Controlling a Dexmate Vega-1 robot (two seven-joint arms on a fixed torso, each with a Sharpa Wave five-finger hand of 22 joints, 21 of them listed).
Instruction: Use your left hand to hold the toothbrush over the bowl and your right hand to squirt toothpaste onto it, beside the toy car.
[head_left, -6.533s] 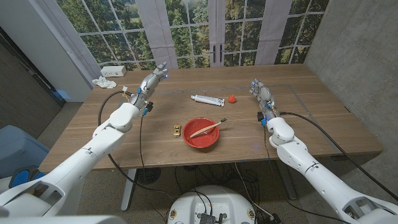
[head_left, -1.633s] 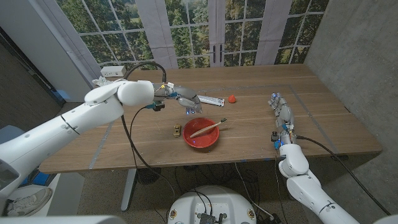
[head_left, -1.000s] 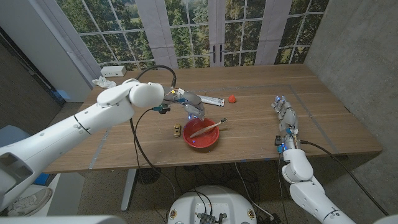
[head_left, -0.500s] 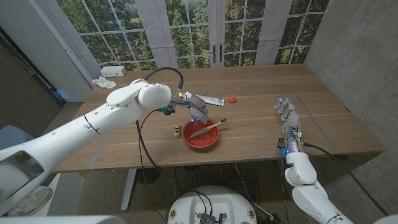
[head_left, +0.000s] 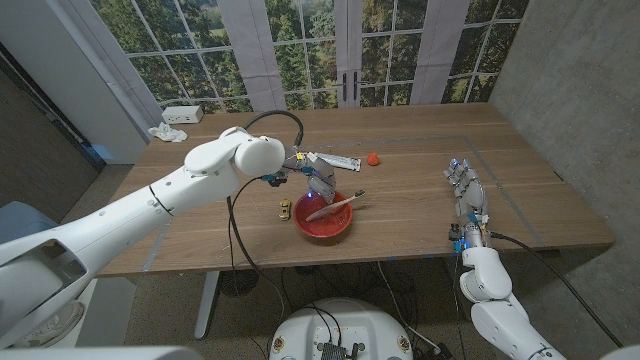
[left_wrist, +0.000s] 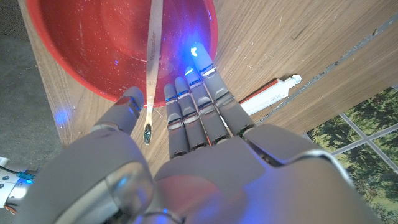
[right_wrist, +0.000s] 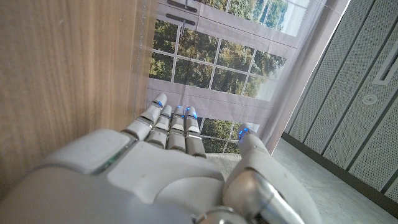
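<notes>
A red bowl (head_left: 325, 236) stands near the table's front middle, with a wooden toothbrush (head_left: 340, 204) lying across it. A small yellow toy car (head_left: 286, 208) sits just left of the bowl. The white toothpaste tube (head_left: 335, 160) lies behind the bowl. My left hand (head_left: 318, 180) hovers over the bowl's far rim, fingers partly curled and holding nothing. In the left wrist view the toothbrush (left_wrist: 153, 50) runs between the thumb and the fingers (left_wrist: 193, 99) of my left hand (left_wrist: 186, 143), over the bowl (left_wrist: 81, 56); the tube (left_wrist: 270, 93) lies beyond. My right hand (head_left: 465, 190) stands at the right, fingers extended; my right hand (right_wrist: 168, 155) holds nothing.
A small red object (head_left: 373, 157) lies right of the tube. A white cloth (head_left: 168, 132) and a white box sit at the table's back left corner. Windows stand behind the table.
My left arm has swung from the table's back left across to the bowl and lowered over the toothbrush. My right hand has drawn back toward the right front.
</notes>
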